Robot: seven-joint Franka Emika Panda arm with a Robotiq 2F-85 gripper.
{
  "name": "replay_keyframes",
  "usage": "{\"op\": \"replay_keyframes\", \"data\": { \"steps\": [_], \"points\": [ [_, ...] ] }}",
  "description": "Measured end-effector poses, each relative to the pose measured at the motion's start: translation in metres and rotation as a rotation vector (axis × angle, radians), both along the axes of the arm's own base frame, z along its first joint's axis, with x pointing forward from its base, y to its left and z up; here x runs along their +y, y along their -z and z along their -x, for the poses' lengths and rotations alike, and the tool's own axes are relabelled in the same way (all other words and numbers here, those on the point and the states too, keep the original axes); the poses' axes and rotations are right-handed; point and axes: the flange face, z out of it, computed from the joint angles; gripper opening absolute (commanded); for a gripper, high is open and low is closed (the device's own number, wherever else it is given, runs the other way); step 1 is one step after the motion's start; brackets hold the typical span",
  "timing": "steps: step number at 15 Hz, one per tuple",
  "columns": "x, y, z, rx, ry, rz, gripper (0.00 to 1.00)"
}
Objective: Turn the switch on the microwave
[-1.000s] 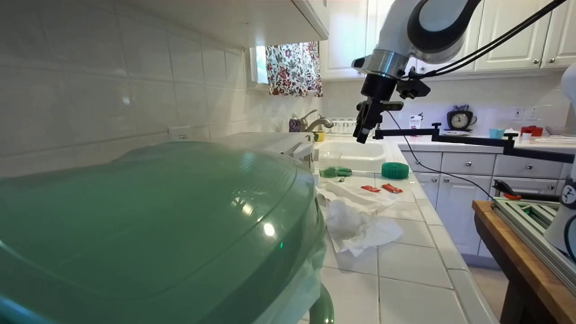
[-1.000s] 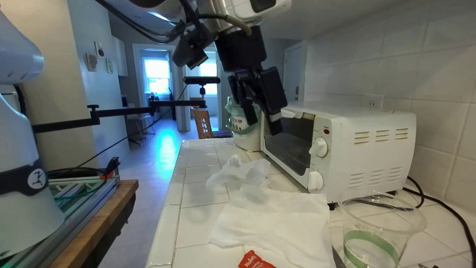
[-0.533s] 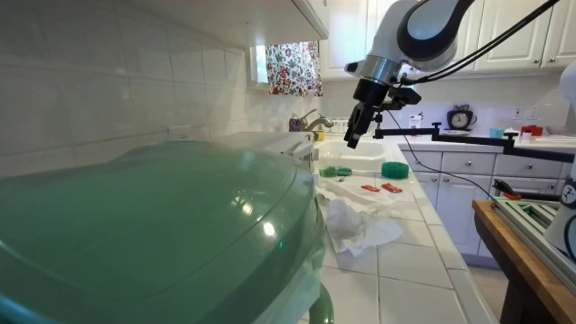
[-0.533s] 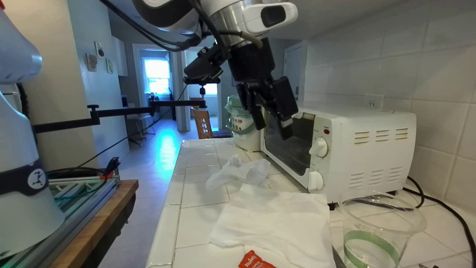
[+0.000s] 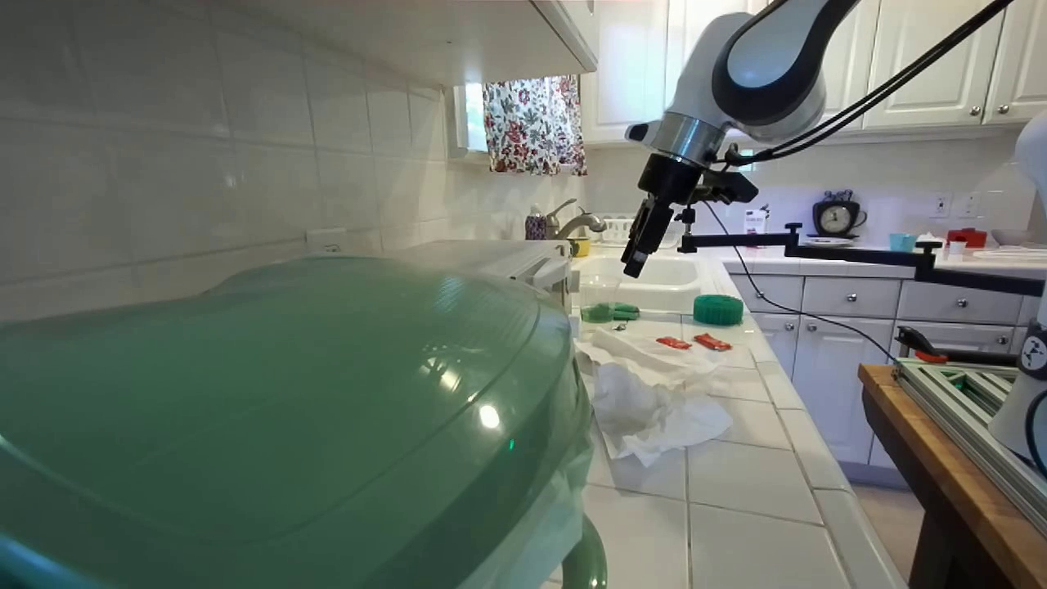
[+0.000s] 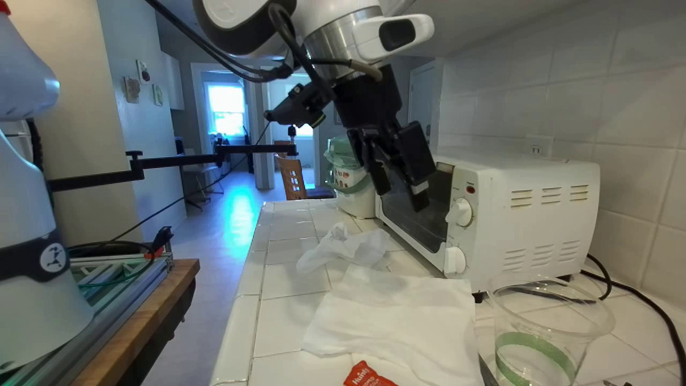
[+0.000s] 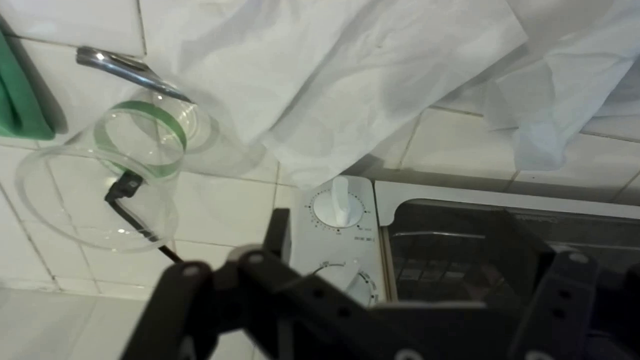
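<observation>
The microwave looks like a white toaster oven (image 6: 541,214) with a dark glass door. Its front panel has an upper knob (image 6: 459,212) and a lower knob (image 6: 455,260). In the wrist view the lower knob (image 7: 324,209) shows whole, and the upper knob (image 7: 359,289) is partly hidden by my gripper. My gripper (image 6: 401,194) is open and empty, tilted downward in front of the oven door, apart from the knobs. The wrist view shows the fingers (image 7: 405,240) wide apart, one beside the knob panel and one over the glass. In an exterior view the oven (image 5: 483,254) is mostly hidden.
A clear cup (image 6: 546,332) stands beside the oven. Paper towels (image 6: 402,316) and a red packet (image 6: 368,375) lie on the tiled counter. A green-lidded bin (image 6: 351,182) stands behind the oven; its lid (image 5: 311,393) fills much of an exterior view. A camera bar (image 6: 177,160) crosses beside the arm.
My gripper has moved down and closer to the oven, toward the knob panel. It stays open. The oven and the counter items have not moved.
</observation>
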Motion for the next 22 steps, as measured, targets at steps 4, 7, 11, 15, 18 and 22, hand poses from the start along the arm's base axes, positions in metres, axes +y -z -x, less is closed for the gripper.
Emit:
{"op": "replay_keyframes", "data": {
  "steps": [4, 7, 11, 15, 18, 22],
  "points": [
    [0.009, 0.008, -0.015, -0.031, 0.012, -0.015, 1.0],
    [0.008, 0.013, -0.026, -0.036, 0.017, -0.033, 1.0],
    [0.0, 0.031, -0.036, -0.018, 0.022, -0.04, 1.0],
    [-0.009, 0.053, -0.044, 0.014, 0.013, -0.018, 0.77],
    [-0.01, 0.066, -0.053, 0.029, 0.0, -0.001, 0.7],
    [-0.002, 0.073, -0.065, 0.024, -0.022, 0.004, 0.66]
  ]
}}
